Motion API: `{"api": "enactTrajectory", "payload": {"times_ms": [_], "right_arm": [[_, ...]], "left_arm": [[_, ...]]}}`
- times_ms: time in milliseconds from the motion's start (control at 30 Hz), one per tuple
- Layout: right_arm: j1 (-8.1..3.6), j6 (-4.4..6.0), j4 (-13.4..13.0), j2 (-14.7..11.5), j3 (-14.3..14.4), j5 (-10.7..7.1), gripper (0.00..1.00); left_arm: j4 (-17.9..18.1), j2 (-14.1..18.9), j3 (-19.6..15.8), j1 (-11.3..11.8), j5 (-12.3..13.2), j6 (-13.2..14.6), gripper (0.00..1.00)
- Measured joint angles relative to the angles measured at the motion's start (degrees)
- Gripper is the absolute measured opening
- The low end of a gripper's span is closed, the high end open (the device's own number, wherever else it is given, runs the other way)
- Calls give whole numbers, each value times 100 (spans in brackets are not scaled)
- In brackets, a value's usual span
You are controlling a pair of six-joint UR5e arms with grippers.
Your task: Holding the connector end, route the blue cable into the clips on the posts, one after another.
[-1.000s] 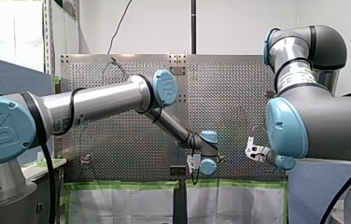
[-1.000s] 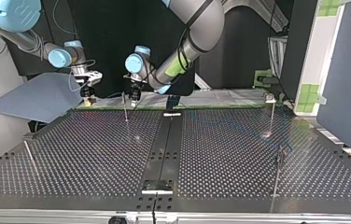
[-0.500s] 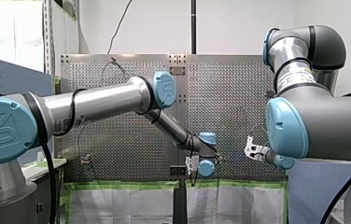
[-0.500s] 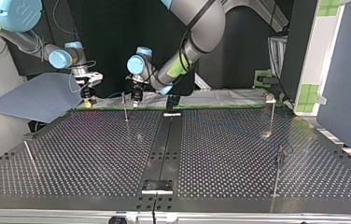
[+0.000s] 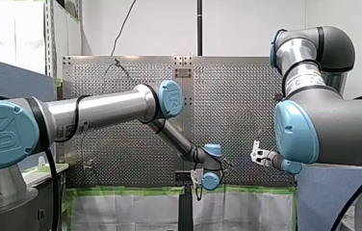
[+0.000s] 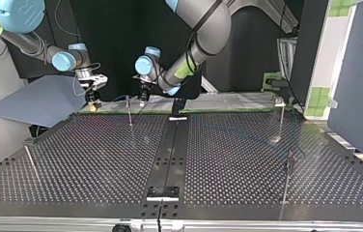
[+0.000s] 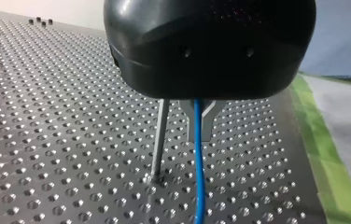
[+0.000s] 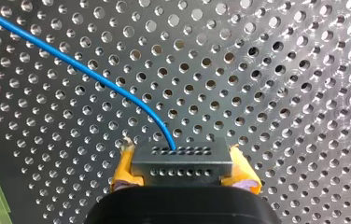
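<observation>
Top view | my right gripper (image 6: 91, 103) at 9 o'clock of my left gripper (image 6: 143, 99), nearest post (image 6: 129, 111) between them, at the table's (image 6: 228, 159) far edge | from table middle: 2 o'clock post (image 6: 281, 118), 3 o'clock post (image 6: 288, 176), 9 o'clock post (image 6: 31, 162) | right wrist: connector (image 8: 182, 161) between my pads (image 8: 124, 170), cable (image 8: 85, 71) leaving ahead | left wrist: cable between my fingers (image 7: 207, 122), nearest post just beside it

Green tape (image 7: 322, 154), grey sheet (image 6: 34, 101)

A thin post (image 7: 159, 140) stands just beside my left hand (image 7: 200, 133).
</observation>
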Motion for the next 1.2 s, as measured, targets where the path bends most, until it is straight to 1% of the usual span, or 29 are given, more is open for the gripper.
{"api": "enactTrajectory", "payload": {"times_ms": [167,400,633,700,800,900,1033,1200], "right_arm": [[2,30,-17,2,-6,27,0],[-1,42,-27,7,-42,150,0],[-2,51,-14,10,-108,192,0],[0,95,-2,10,-145,199,0],[1,196,4,12,-199,212,0],[1,238,2,12,-217,229,0],[-21,251,-7,12,-226,349,0],[-50,252,-2,15,-225,592,0]], "left_arm": [[63,-2,7,60,13,-2,0],[98,-2,26,84,93,-2,0],[116,-1,143,114,133,-2,0],[122,-2,186,135,142,-2,0],[135,-5,223,185,166,-2,0],[139,-8,235,243,182,-2,0],[141,-9,255,381,189,0,0],[142,-10,275,549,183,6,0]]}}
